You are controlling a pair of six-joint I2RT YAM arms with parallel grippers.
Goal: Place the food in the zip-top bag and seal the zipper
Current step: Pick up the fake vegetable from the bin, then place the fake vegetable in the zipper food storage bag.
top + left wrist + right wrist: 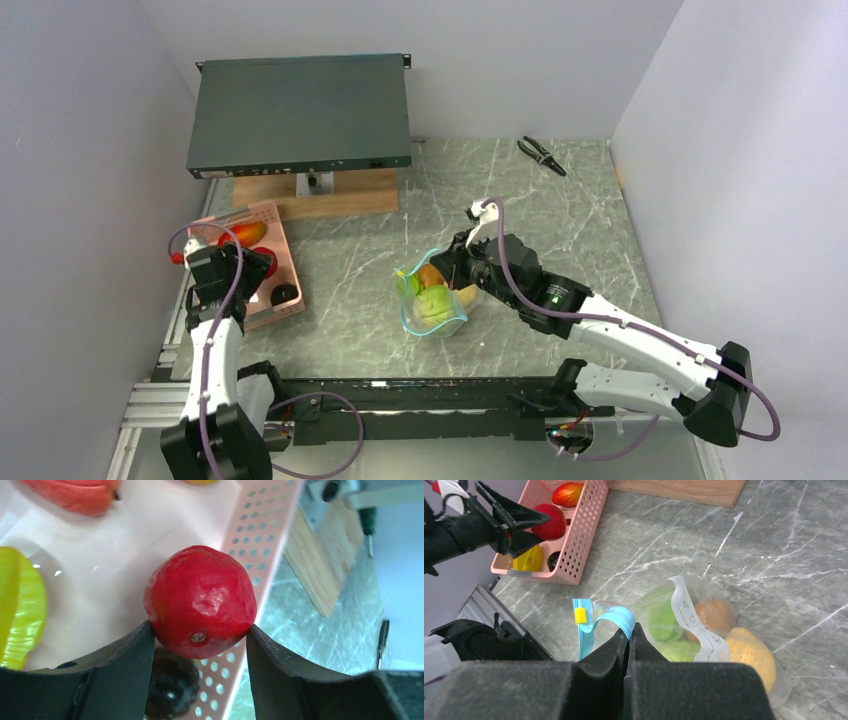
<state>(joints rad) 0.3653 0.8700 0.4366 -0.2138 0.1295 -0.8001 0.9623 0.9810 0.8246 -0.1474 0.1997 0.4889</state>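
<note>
In the pink basket (260, 525) at the table's left, my left gripper (200, 630) is shut on a red fruit (200, 600), one finger touching each side. Around it lie a yellow fruit (22, 610), an orange-red one (75, 495) and a dark purple one (172, 682). The zip-top bag (684, 605) lies mid-table with green (664, 625), orange (716, 615) and yellow (749, 655) food inside. My right gripper (630, 629) is shut on the teal-blue zipper (619, 616), holding the bag's mouth up and open. A yellow slider (580, 615) sits on the strip.
A dark flat box (300, 112) rests on a wooden block (320, 195) at the back left, just behind the basket (290, 262). Black pliers (541, 155) lie at the back right. White walls close in both sides.
</note>
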